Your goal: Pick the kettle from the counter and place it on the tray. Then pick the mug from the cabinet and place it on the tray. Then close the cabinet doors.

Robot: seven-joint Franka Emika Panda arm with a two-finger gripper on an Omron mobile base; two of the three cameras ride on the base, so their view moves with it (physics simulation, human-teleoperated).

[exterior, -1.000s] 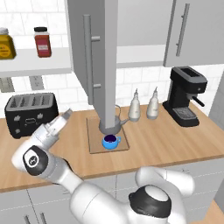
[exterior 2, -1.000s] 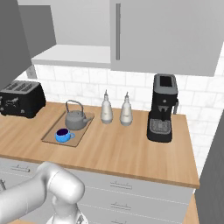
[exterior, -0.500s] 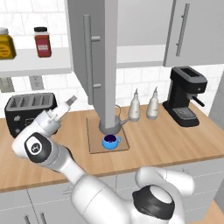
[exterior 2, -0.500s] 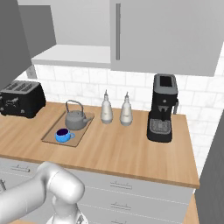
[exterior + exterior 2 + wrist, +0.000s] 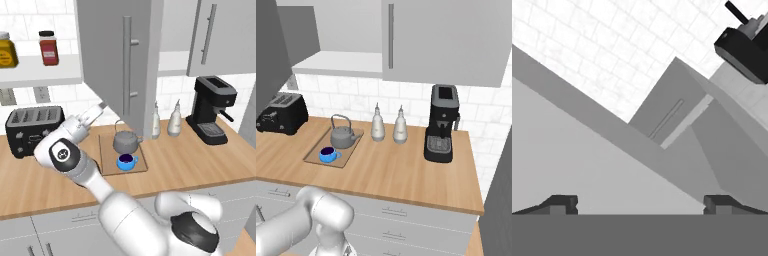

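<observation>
Our gripper has risen toward the open door at twelve o'clock; jaws spread, empty. We push its flat face steadily shut.

White rectangular tiles cover the wall behind a toaster, two bottles, a black coffee machine and a shelf with two jars.

Grey kettle upright on wooden tray, blue mug just in front, both right of open jaws. Left cabinet door open, just right of jaws; counter below.
</observation>
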